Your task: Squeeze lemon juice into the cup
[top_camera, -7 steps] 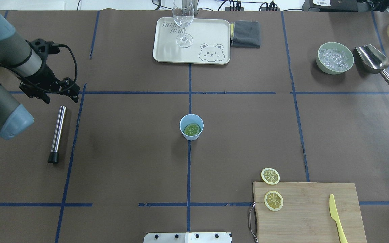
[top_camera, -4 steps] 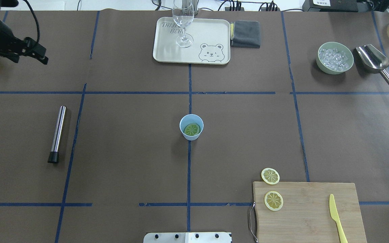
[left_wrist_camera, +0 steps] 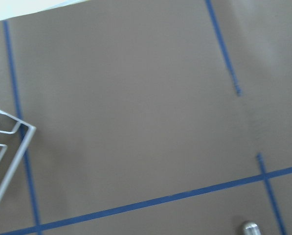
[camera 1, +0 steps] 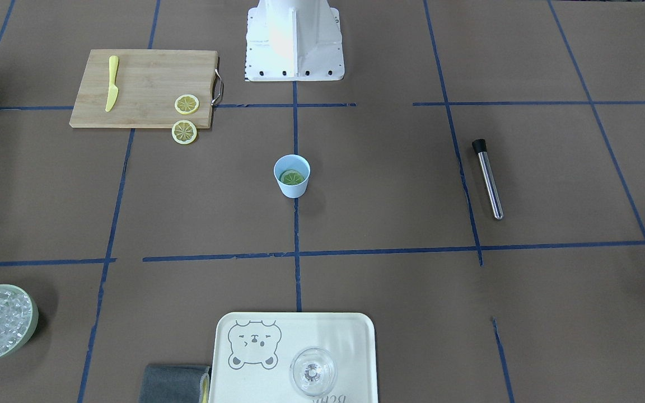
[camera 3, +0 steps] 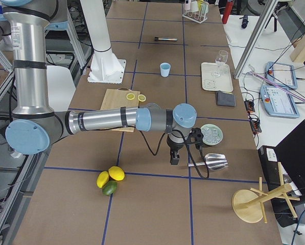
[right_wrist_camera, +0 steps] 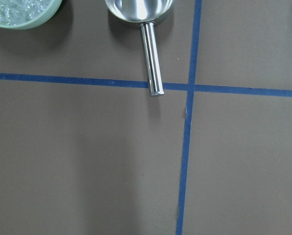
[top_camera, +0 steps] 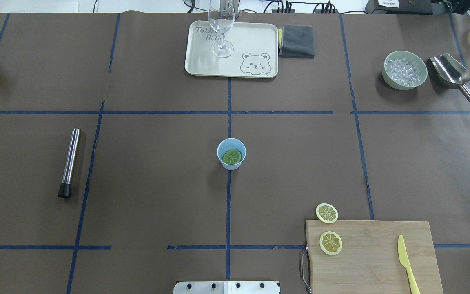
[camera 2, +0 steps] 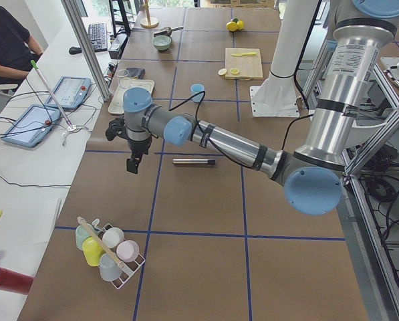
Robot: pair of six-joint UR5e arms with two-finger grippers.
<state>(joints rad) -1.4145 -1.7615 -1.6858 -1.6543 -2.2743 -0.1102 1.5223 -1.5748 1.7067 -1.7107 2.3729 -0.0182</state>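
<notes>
One lemon (top_camera: 232, 157) slice lies inside cup (top_camera: 229, 165), unseen from side views.

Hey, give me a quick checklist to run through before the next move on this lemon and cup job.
1. Cup upright at the table's middle: ok.
2. Lemon slice inside the cup: ok.
3. No arm over the cup: ok.
4. Left gripper open or shut: open.
5. Right gripper open or shut: open.
6. Spare slices both on the cutting board: not ok. One lies on it, the other sits at its edge, not fully on it.
</notes>
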